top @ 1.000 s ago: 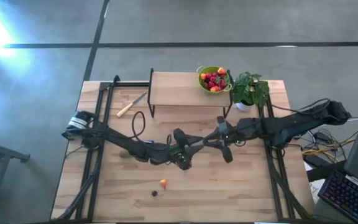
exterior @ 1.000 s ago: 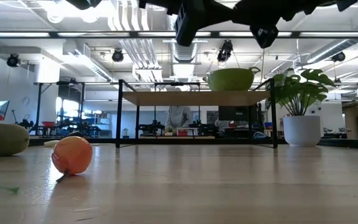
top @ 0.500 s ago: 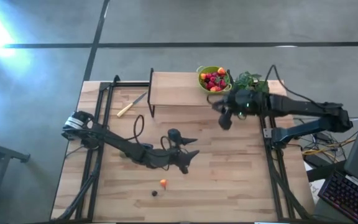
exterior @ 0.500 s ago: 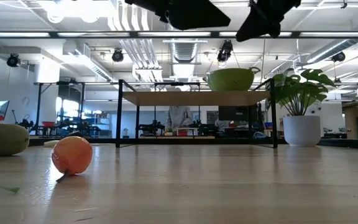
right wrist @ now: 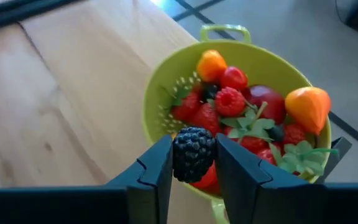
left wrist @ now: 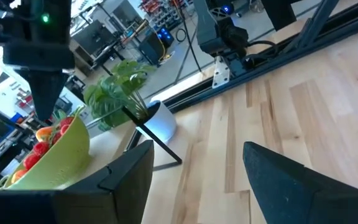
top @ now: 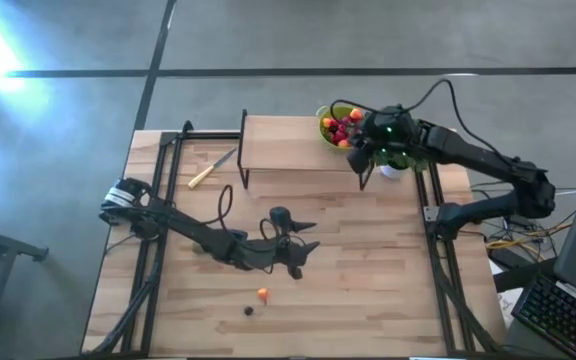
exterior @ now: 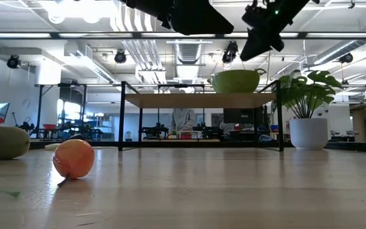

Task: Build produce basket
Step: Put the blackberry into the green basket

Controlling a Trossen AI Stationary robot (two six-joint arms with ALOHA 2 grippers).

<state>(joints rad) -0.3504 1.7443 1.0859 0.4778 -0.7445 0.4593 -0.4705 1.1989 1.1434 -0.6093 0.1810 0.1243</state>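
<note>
The produce basket, a lime-green colander full of red and orange produce, stands on the raised wooden shelf. My right gripper hovers over its rim, shut on a dark blackberry. The low view shows this gripper just above the basket. My left gripper hangs open over the middle of the table with nothing between its fingers. An orange fruit and a small dark berry lie on the tabletop near the front. A brownish-green kiwi rests on the table too. My right gripper pinches the blackberry by its two sides between its two fingers. The fingers slant down from the table's right side. The berry is lifted clear, just above the basket's rim.
A potted plant stands right of the basket, partly under my right arm. A yellow-handled knife lies at the far left of the table. The shelf's black frame legs stand on the tabletop. Bare wood lies between the loose fruit and the shelf.
My right gripper has swung from the table's middle toward the far right, risen, and tipped downward over the basket, carrying the blackberry. My left gripper has rolled about its own line while staying over the middle of the table.
</note>
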